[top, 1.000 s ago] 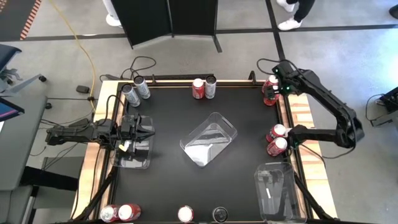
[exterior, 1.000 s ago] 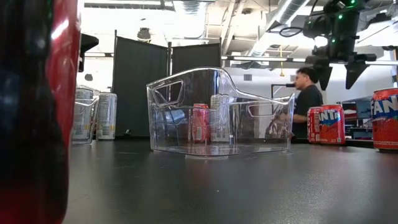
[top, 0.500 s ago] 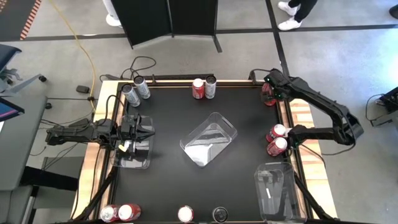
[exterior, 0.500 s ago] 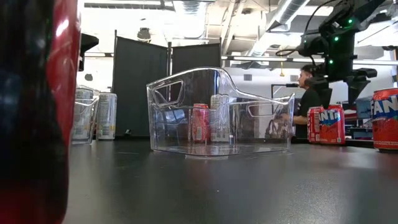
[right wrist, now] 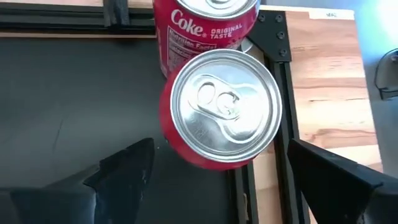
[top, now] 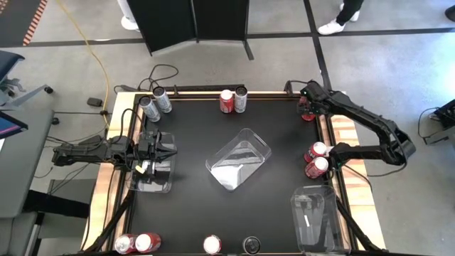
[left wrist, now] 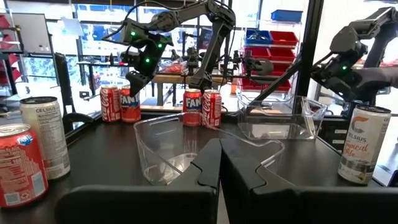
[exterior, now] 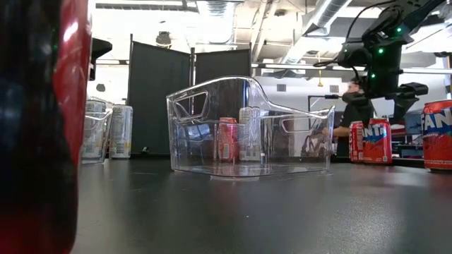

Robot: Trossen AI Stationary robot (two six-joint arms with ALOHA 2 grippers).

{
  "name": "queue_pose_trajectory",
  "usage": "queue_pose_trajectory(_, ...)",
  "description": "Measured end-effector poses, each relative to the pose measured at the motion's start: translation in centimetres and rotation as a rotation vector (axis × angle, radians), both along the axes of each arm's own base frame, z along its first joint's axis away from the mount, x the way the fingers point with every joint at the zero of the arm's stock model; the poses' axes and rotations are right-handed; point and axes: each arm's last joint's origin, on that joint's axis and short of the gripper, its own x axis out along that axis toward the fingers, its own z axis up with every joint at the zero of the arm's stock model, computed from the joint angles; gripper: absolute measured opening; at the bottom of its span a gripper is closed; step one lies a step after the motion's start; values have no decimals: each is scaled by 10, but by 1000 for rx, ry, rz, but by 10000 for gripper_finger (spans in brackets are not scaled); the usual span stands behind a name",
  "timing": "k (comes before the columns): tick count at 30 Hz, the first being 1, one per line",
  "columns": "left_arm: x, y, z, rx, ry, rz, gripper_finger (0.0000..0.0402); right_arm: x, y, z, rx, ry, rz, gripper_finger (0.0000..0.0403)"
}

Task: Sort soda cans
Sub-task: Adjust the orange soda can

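Right tool (right wrist: 214, 171) is at the far right corner of the bench (top: 234, 135), poised directly over a red can (right wrist: 219, 112) with a silver top. Its fingers (right wrist: 127, 168) are spread wide on either side of that can, not touching it. A second red can (right wrist: 205, 25), lettered Coke, stands upright just beyond the first, touching or nearly so. Both sit at the black mat's edge beside the wooden rim (right wrist: 323, 81).

Left tool (top: 169, 148) waits at the bench's left edge, fingers pressed together with nothing between them, over a clear tray (top: 151, 174).

Other soda cans are spread around the perimeter:
- two silver-grey cans (top: 156, 103) at the far left corner
- one red and one silver-grey can (top: 233, 100) side by side at the middle of the far edge
- two red cans (top: 316, 159) together on the right edge
- two red cans (top: 135, 244) at the near left corner
- one red can (top: 212, 244) and one dark-topped can (top: 250, 246), apart, on the near edge

A second clear tray (top: 239, 158) lies empty and set at an angle in the middle of the bench. A third clear tray (top: 316, 219) is at the near right corner. All visible cans stand upright; none is in a tray.
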Motion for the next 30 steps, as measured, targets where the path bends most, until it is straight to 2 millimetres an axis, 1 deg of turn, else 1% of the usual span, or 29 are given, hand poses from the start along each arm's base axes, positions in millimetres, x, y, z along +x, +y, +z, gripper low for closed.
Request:
queue_pose_trajectory(8,0,0,0,-4,1,0,2,11,3,-5,-71,-20,-10,384)
queue_pose_trajectory(18,0,0,0,-26,0,-4,2,10,6,-5,-84,-15,-78,382)
queue_pose_trajectory(30,0,0,0,-39,0,-5,2,10,5,-6,-99,-22,-119,354)
